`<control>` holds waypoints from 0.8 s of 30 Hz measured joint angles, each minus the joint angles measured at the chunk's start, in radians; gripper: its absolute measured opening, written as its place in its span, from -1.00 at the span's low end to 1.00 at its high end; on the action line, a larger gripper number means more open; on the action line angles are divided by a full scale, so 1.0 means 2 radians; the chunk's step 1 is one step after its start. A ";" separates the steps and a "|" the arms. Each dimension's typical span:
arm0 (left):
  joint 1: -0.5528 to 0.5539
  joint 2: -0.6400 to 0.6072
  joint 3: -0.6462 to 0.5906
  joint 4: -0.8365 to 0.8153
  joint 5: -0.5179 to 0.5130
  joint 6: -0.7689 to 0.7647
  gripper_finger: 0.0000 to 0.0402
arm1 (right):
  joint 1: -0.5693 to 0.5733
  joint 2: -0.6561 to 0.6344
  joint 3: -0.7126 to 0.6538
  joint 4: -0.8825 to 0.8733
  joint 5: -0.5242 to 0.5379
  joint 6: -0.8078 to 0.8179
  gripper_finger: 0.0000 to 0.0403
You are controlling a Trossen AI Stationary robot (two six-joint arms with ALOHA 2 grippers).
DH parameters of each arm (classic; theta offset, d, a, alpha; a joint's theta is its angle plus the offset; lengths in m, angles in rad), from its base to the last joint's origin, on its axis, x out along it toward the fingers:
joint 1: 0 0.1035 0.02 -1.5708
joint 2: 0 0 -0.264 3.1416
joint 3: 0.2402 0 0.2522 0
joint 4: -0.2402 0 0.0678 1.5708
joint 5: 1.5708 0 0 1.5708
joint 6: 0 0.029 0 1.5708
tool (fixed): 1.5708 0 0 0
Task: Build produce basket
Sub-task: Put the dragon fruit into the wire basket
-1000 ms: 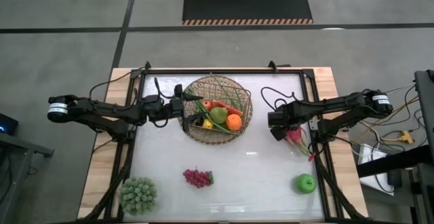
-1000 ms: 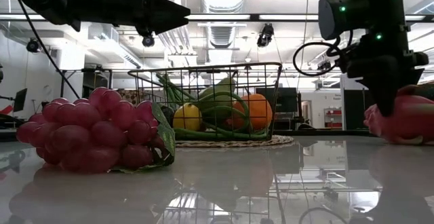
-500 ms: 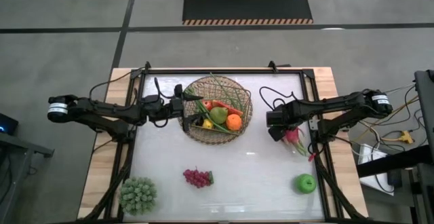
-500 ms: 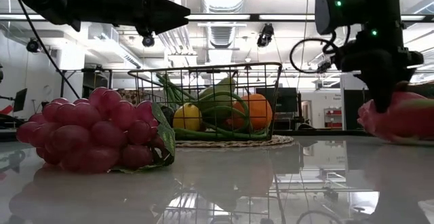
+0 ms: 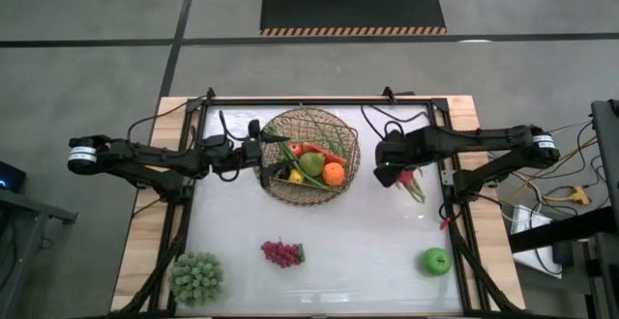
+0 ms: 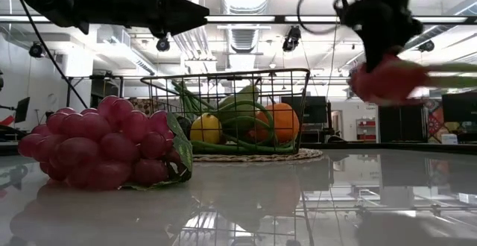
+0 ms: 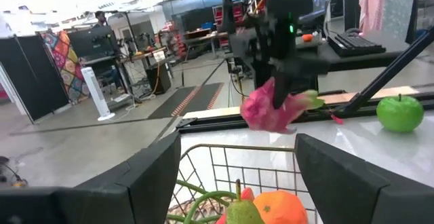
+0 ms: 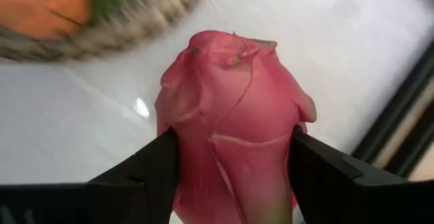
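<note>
One basket, one dragon fruit in the air, three pieces loose on the bench.

One pink dragon fruit is clamped between the right gripper's fingers, lifted off the bench just beside the basket toward the right edge. The basket sits near the far edge, holding an orange, a pear, a lemon and green stalks; other contents are hard to make out. The left gripper hovers partly open and empty at the basket's left rim. One bunch of grapes, one green apple and one spiky green piece lie along the near edge.

Table: basket, grapes, apple
</note>
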 joint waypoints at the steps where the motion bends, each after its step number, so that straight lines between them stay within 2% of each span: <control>1: 0.000 0.000 0.000 0.001 0.000 0.006 0.35 | 0.000 0.000 0.014 0.001 0.003 -0.008 0.09; 9: 0.000 0.000 0.000 0.013 0.000 0.024 0.35 | 0.000 0.001 0.106 0.031 0.050 -0.111 0.09; 24: 0.001 -0.001 0.000 0.064 -0.003 0.069 0.35 | -0.002 0.013 0.119 0.307 0.039 -0.435 0.09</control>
